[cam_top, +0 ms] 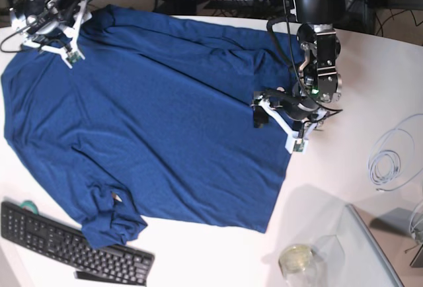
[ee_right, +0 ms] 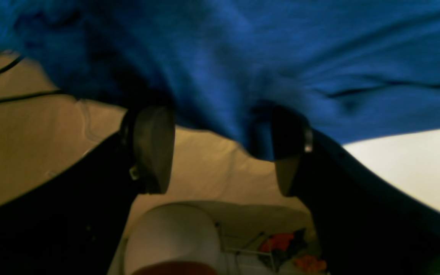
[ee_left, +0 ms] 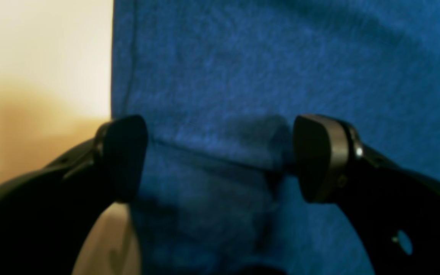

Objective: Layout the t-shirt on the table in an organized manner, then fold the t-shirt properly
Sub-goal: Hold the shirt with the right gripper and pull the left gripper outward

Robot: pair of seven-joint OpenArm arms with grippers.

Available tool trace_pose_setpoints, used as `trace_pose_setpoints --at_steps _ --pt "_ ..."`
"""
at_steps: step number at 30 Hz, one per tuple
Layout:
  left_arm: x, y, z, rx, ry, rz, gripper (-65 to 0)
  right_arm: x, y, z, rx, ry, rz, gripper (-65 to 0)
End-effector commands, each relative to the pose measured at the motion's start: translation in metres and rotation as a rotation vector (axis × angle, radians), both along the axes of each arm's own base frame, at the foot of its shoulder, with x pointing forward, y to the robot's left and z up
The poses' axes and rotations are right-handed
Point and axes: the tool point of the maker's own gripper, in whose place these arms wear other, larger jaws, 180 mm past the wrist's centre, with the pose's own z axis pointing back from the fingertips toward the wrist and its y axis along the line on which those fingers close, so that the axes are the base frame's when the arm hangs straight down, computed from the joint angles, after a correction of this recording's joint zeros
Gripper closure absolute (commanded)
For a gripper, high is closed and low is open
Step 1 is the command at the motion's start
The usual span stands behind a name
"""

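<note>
The dark blue t-shirt (cam_top: 152, 115) lies spread over the white table (cam_top: 370, 82), with a bunched sleeve end near the keyboard. My left gripper (cam_top: 269, 112) is down at the shirt's right side edge. In the left wrist view the left gripper (ee_left: 220, 160) is open, with the t-shirt (ee_left: 281, 68) and a fold line beneath it and bare table (ee_left: 33, 46) to the left. My right gripper (cam_top: 61, 32) is at the shirt's far left corner. In the right wrist view the right gripper (ee_right: 222, 152) has its jaws apart, and t-shirt (ee_right: 243, 57) fabric drapes against one finger (ee_right: 288, 145).
A black keyboard (cam_top: 73, 244) lies at the front left, partly touched by the sleeve. A coiled white cable (cam_top: 390, 158) sits at the right. A grey translucent tray (cam_top: 373, 254) and a small glass jar (cam_top: 295, 258) stand at the front right. Black cables (ee_right: 6, 99) run near the right gripper.
</note>
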Motion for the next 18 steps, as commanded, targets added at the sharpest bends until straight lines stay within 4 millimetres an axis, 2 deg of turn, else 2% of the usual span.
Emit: trace_pose_setpoints --at_steps 1,3,6,9,10,11,13,14,18 --pt "0.014 0.004 0.020 0.007 -0.071 0.007 -56.9 0.010 -0.017 0.015 -0.038 -0.052 -0.021 -36.0" --pt "0.017 0.006 0.035 0.025 -0.098 0.003 -56.9 0.026 -0.034 0.032 -0.075 -0.120 -0.065 -36.0" --pt "0.016 0.009 0.053 0.052 -0.114 -0.002 -56.9 0.038 -0.068 0.051 -0.131 -0.182 -0.150 -36.2" --pt "0.020 0.010 0.072 0.068 -0.162 -0.005 -56.9 0.048 -0.096 0.062 -0.164 -0.229 -0.223 -36.2" --pt "0.021 0.009 0.073 0.065 -0.166 -0.005 -56.9 0.051 -0.103 0.060 -0.161 -0.230 -0.246 -36.2" --pt "0.023 0.006 0.072 0.060 -0.165 -0.007 -56.9 0.056 -0.108 0.055 -0.151 -0.227 -0.268 -36.2" --pt "0.022 -0.010 0.054 0.021 -0.120 -0.017 -56.9 0.066 -0.117 0.038 -0.110 -0.197 -0.322 -35.6" --pt "0.025 -0.018 0.047 0.006 -0.106 -0.026 -56.9 0.068 -0.122 0.028 -0.090 -0.180 -0.348 -32.7" --pt "0.019 -0.023 0.016 -0.037 -0.055 -0.010 -56.9 0.087 -0.127 0.012 -0.009 -0.217 -0.407 -10.1"
